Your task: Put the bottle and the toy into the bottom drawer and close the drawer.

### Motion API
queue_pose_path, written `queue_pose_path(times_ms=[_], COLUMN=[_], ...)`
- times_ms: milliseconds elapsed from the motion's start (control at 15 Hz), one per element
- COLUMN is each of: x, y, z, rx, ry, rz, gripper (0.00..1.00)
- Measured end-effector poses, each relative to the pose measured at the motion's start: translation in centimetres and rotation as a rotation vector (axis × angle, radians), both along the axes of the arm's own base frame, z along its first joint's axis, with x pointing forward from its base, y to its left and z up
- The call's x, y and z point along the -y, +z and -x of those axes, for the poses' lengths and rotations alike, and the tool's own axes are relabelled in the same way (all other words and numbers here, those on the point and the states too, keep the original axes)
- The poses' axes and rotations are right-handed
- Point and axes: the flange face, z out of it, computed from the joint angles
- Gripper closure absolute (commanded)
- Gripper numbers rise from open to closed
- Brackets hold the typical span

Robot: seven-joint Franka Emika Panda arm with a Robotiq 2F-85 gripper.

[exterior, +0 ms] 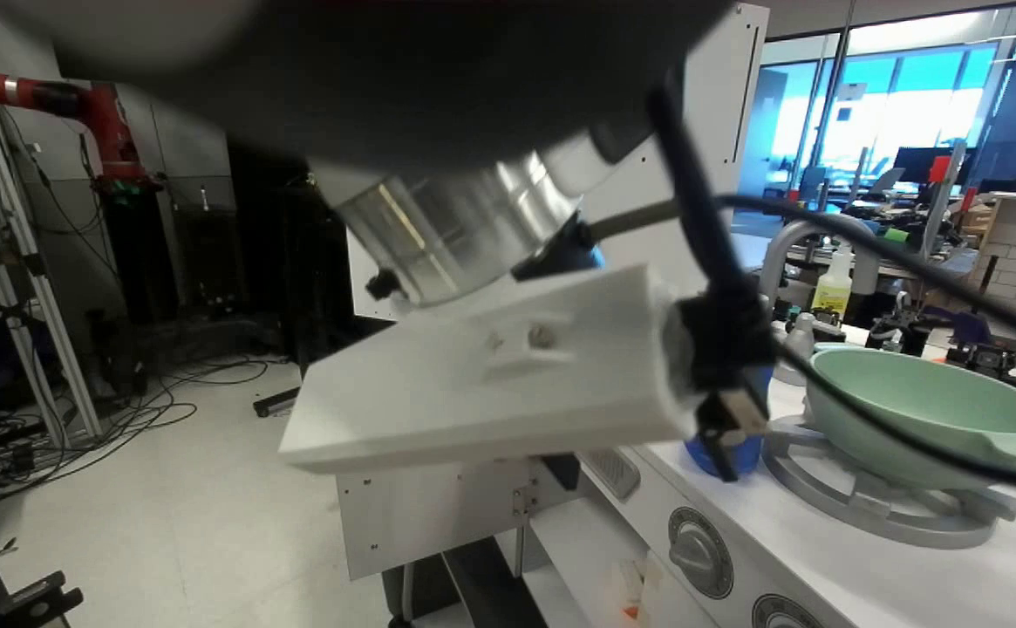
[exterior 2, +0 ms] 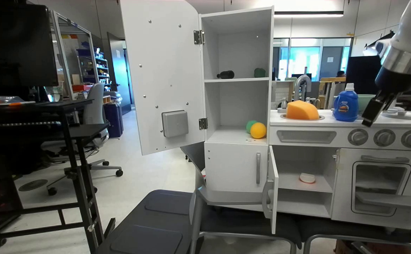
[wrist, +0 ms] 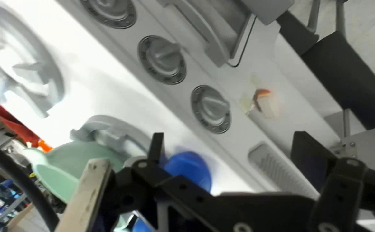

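Note:
The blue bottle (exterior 2: 346,106) with its white cap stands upright on the white counter. It also shows partly behind the gripper in an exterior view (exterior: 750,455) and in the wrist view (wrist: 191,169). My gripper (exterior 2: 375,110) is open with nothing held, tilted down beside the bottle; in the wrist view (wrist: 230,143) its fingers are wide apart, the bottle close to the left finger. Which thing is the toy is unclear: an orange wedge (exterior 2: 301,110) sits on the counter, and a yellow ball (exterior 2: 258,130) lies on a shelf. The bottom drawer cannot be made out.
A green bowl (exterior: 926,410) stands on a grey burner beside the bottle. A tall cupboard door (exterior 2: 170,77) and a lower cabinet door (exterior 2: 273,190) stand open. A grey chair (exterior 2: 240,197) stands before the lower cabinet. A black cable (exterior: 926,270) hangs by the arm.

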Motion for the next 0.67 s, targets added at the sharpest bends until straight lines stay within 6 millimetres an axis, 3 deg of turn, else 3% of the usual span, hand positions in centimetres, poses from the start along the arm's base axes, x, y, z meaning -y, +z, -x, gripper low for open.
queue_pose_path(times_ms=[267, 667], x=[2.5, 3.3], y=[5.1, 7.1], z=[-1.4, -4.5], rx=[0.132, 0.235], ry=[-0.093, -0.142], rz=[-0.012, -0.057], gripper=[0.0, 0.0])
